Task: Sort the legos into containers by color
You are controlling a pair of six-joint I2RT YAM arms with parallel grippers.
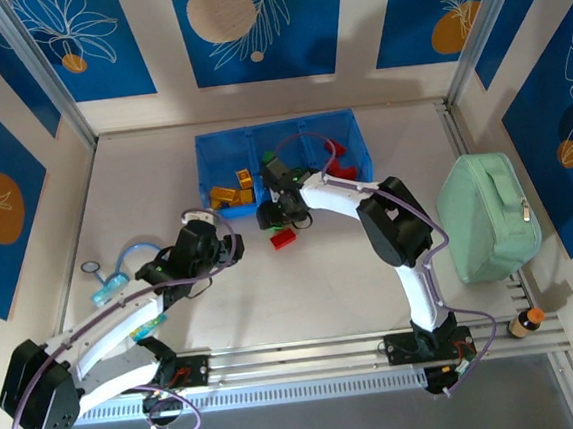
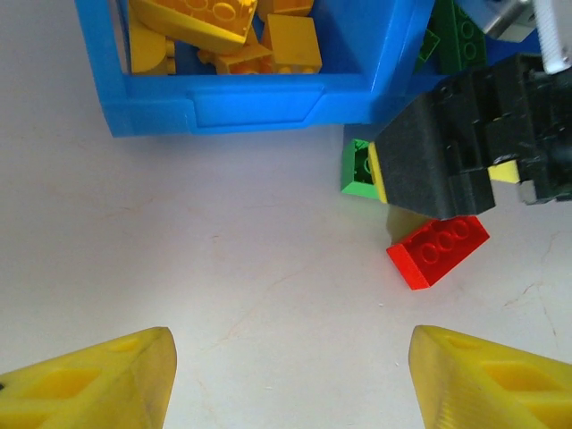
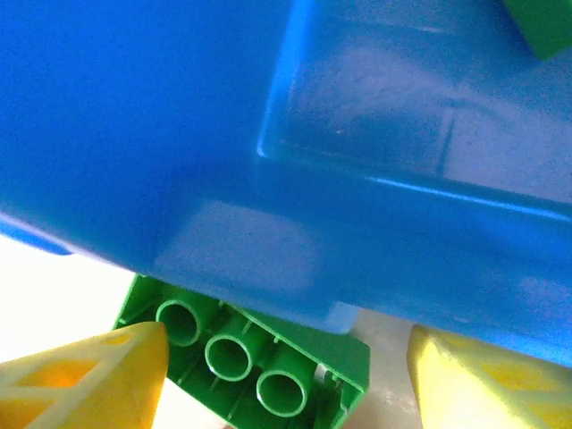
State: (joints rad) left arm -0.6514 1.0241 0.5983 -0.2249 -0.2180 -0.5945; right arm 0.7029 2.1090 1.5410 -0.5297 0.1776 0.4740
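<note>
Blue panels with white leaf drawings wall the cell on three sides, around a pale surface (image 1: 154, 186). Landmark for all positions: the blue tray (image 1: 259, 130), at the far middle of that surface.

Containers:
- Tray has three compartments, side by side.
- Left compartment (image 1: 214, 161): yellow-orange bricks (image 2: 223, 27), at least four in the left wrist view, piled against the near wall.
- Middle compartment (image 1: 272, 140): green bricks (image 2: 458, 40), count not readable.
- Right compartment (image 1: 348, 139): red pieces (image 1: 343, 174) showing past the right arm, count not readable.

Edges and room:
- A wide pale stretch of surface lies between the tray's near wall and the arm bases.
- Mint-green pouch (image 1: 488, 217) sits well to the right of the tray, by the right wall.
- Small pale blue object (image 1: 110, 285) lies well to the near left of the tray.

Loose bricks, counted: two.
- Green brick (image 3: 250, 357) lies underside up, against the tray's near wall below the left/middle divider.
- Red brick (image 2: 438, 250) lies underside up, just nearer than the green one and apart from the tray.

Fingers:
- Right fingers (image 3: 80, 384) stand apart at the tray's near wall, straddling the green brick. One finger is at its end, and a gap shows at the other. Not clamped.
- Left fingers (image 2: 98, 380) are spread wide with bare surface between them, on the near side of the tray and facing it.
</note>
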